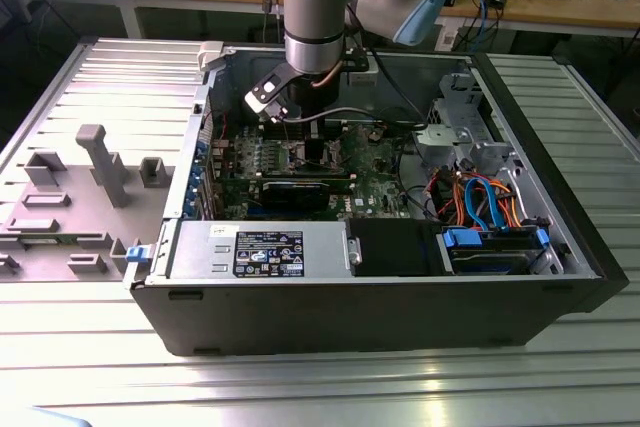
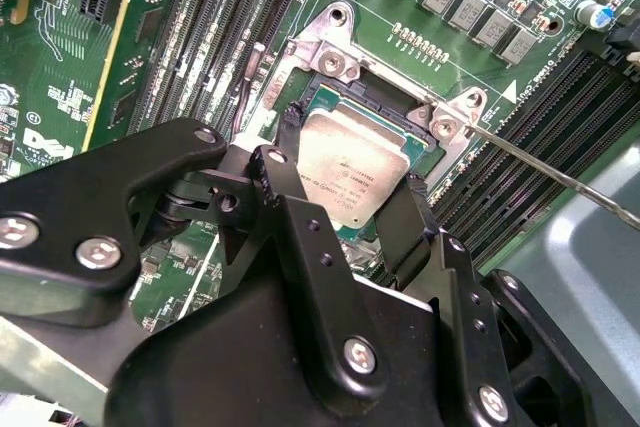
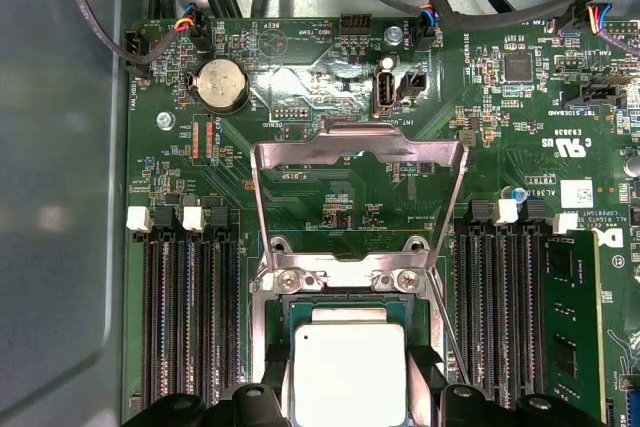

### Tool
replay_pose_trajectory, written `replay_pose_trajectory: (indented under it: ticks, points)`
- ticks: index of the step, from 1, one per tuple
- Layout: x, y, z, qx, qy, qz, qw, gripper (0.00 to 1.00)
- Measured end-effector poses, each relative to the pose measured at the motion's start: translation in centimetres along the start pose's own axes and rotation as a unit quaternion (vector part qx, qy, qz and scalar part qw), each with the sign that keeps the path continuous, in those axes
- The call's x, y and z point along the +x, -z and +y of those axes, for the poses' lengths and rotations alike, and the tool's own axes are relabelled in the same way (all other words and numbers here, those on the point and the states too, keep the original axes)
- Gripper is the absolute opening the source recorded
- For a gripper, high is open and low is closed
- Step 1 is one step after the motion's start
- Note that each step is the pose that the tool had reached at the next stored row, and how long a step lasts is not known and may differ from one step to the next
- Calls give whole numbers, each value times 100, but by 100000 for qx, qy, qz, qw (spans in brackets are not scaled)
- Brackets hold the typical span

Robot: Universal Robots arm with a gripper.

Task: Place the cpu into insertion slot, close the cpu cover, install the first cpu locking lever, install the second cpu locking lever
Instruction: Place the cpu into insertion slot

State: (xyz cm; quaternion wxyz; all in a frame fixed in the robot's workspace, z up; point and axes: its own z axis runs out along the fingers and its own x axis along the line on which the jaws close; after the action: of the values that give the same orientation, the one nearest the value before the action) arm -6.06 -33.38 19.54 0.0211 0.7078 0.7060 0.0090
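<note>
Claw grips cpu | cpu in insertion slot | cpu cover open

Open computer case, power supply, coin battery, black memory slots, blue cables

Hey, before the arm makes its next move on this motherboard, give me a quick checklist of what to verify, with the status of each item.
1. The cpu cover is swung back, clear of the insertion slot: ok.
2. The cpu sits inside the slot's rim: ok.
3. The cpu is seated fully flat: cannot tell.
4. The locking lever is swung out, off the cover: ok.
5. The pincer is centred over the cpu: ok.
6. The pincer's hold on the cpu: cannot tell.
</note>
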Motion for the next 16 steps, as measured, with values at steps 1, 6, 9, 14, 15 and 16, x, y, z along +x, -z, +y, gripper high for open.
replay_pose_trajectory:
  ticks: [1,6,9,14,15,16]
  points:
    - [0,0,0,-2,1,1,100000,55]
    - [0,-1,0,1,-1,0,100000,55]
    - [0,-1,0,2,0,-1,100000,55]
    - [0,-3,0,-22,3,-15,100000,55]
    - [1,-6,1,-34,-1,52,100000,55]
    - [2,-6,1,-28,0,47,100000,62]
